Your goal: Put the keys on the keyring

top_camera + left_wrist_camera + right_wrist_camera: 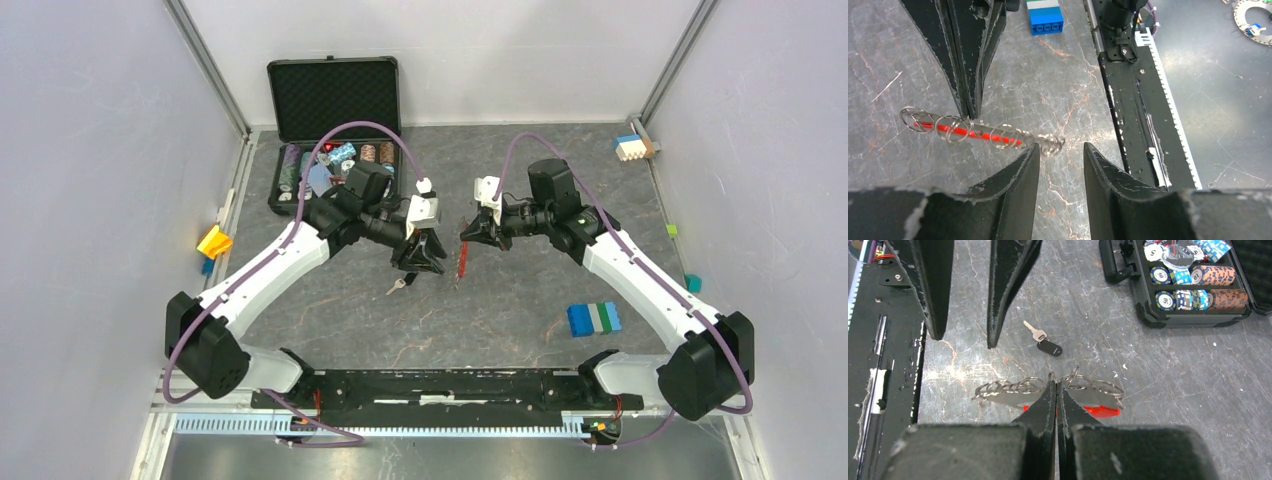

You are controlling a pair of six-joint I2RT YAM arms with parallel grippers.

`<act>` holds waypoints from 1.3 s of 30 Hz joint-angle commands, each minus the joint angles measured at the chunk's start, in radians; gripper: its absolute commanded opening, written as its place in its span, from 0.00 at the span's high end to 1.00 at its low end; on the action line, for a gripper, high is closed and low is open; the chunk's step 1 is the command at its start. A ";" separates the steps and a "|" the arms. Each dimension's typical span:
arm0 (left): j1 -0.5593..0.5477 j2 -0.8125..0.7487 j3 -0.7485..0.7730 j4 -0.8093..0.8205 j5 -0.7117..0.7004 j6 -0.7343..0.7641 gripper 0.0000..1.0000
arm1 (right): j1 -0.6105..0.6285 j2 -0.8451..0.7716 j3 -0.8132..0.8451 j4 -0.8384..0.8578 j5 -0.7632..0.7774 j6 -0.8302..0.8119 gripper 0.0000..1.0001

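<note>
Black case (pixel 1193 320) holds poker chips (pixel 1215 275); right jaws pinch the keyring (pixel 1098 411), left jaws parted.

Top: high at 6 o'clock, looking down toward 12; wrists: close over the bench (pixel 500 310), facing each other, sharing the keyring (pixel 968 131).

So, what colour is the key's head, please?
Silver; the key shows best in right wrist view.

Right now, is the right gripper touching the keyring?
Touching. The right wrist view shows the right gripper with its jaws shut on the chain of the keyring, no gap between them; chain loops stick out on both sides.
</note>
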 commanded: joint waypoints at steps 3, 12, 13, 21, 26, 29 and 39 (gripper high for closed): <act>0.002 0.070 0.052 0.069 0.059 0.063 0.55 | 0.000 -0.018 -0.003 0.014 -0.089 -0.010 1.00; 0.003 0.146 0.094 0.127 -0.011 0.045 0.55 | -0.001 -0.035 -0.028 -0.022 -0.147 -0.067 1.00; 0.003 0.151 0.097 0.129 -0.007 0.038 0.55 | 0.000 -0.035 -0.029 -0.022 -0.149 -0.067 1.00; 0.001 0.155 0.085 0.195 0.011 -0.042 0.55 | 0.000 -0.029 -0.036 -0.009 -0.132 -0.058 1.00; 0.001 0.142 0.062 0.205 0.011 -0.021 0.56 | 0.000 -0.022 -0.032 0.007 -0.095 -0.033 1.00; 0.001 0.134 0.056 0.197 -0.011 0.013 0.56 | 0.000 -0.016 -0.022 0.002 -0.082 -0.028 1.00; 0.001 0.090 0.051 0.052 -0.088 0.219 0.55 | 0.001 -0.005 -0.013 0.021 0.031 0.003 1.00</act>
